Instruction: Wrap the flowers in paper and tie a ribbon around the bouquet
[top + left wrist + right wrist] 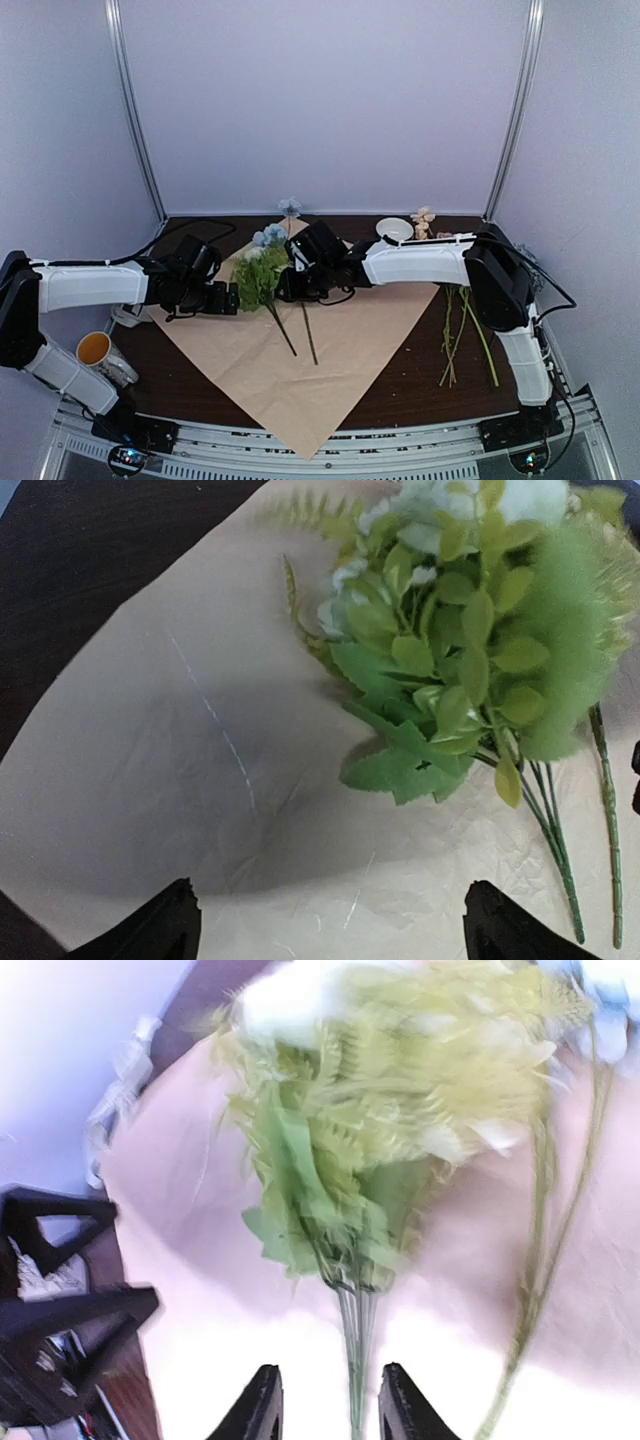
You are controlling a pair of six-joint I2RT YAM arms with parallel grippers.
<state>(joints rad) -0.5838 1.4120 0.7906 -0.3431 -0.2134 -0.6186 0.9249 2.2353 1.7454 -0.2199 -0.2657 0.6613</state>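
Note:
The paper (330,350) lies flat as a diamond, tan face up, its near corner over the table's front edge. A bunch of flowers (262,275) with green leaves and pale blue blooms rests on its upper left part, stems towards the front. My right gripper (328,1400) is open, its fingers on either side of the bunch's thin stems (355,1360) without touching them. My left gripper (330,925) stands wide open over bare paper (200,780), just left of the leaves (460,650).
A single stem (308,335) lies on the paper beside the bunch. More loose stems (460,330) lie on the dark table at the right. At the back are a white dish (395,229), a small pink bloom (423,218) and a blue bloom (290,207). A cup (95,350) sits front left.

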